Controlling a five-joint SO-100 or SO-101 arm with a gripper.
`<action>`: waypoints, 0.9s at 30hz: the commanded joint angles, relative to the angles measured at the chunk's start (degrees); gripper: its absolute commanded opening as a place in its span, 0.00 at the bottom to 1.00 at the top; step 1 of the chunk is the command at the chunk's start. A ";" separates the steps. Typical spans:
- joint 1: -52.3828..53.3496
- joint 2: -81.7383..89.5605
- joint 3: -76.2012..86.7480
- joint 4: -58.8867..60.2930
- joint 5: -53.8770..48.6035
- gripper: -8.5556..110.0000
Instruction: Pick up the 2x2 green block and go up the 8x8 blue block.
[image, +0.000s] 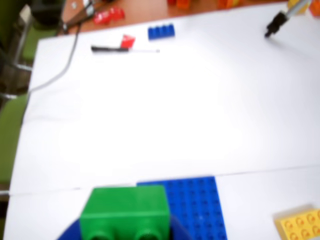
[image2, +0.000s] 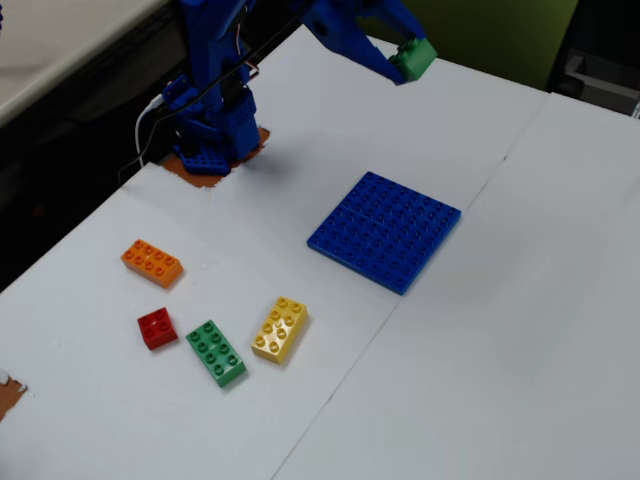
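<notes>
In the wrist view, the 2x2 green block (image: 126, 211) fills the near edge, clamped in the gripper (image: 125, 225), with the 8x8 blue block (image: 195, 206) just right beneath. In the fixed view, the gripper (image2: 408, 62) grips the green block (image2: 415, 57) aloft, beyond the blue baseplate (image2: 385, 230); loose bricks lie near left.

White table (image2: 540, 330) made of sheets butted together, seams visible. Brown wooden surface (image: 150, 12) shows past the far edge in wrist view. Olive-green chair (image2: 490, 35) behind table in fixed view. Dark gap and pale counter (image2: 60, 40) at upper left. Grey cable (image: 60, 70) trails across table edge. Even, bright lighting.
</notes>
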 joint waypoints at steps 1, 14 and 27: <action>1.93 -1.67 0.09 2.37 -1.23 0.14; 6.94 -11.07 4.39 5.80 -11.78 0.14; 7.03 -12.39 8.44 6.42 -16.44 0.14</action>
